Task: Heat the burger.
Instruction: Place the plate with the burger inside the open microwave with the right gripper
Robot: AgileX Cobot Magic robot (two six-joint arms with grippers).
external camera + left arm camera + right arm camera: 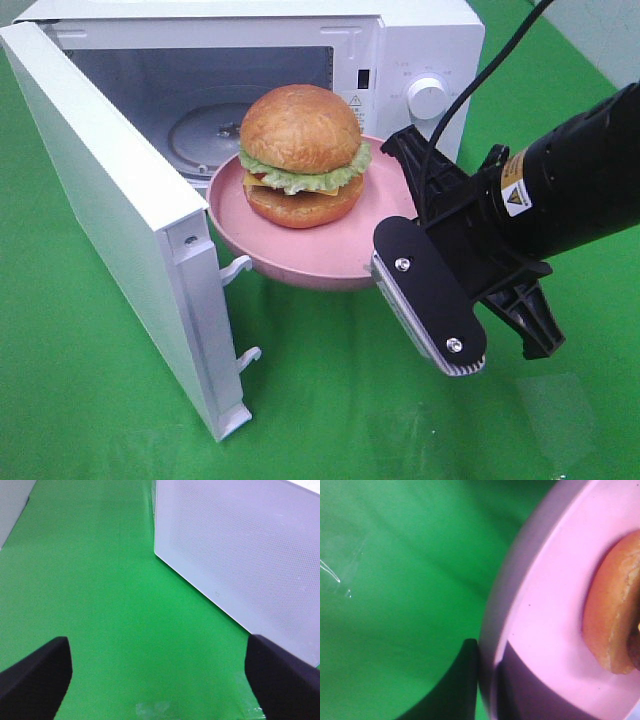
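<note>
The burger (300, 155), with glossy brown buns, green lettuce and yellow cheese, sits on a round pink plate (300, 265). The plate hangs above the green cloth just in front of the open microwave (400, 40). My right gripper (388, 232) is shut on the plate's near right rim. In the right wrist view, this gripper (487, 680) has one finger under the plate (545, 605) and one on top, with the burger's bottom bun (615, 615) at the edge. My left gripper (157, 680) is open and holds nothing. It is over bare cloth beside the microwave door (240, 555).
The white microwave door (110, 220) stands swung wide open to the left, its latch hooks (240, 268) pointing at the plate. A glass turntable (200, 135) lies inside the cavity. A control knob (428, 97) is on the right panel. Green cloth (330, 400) covers the table.
</note>
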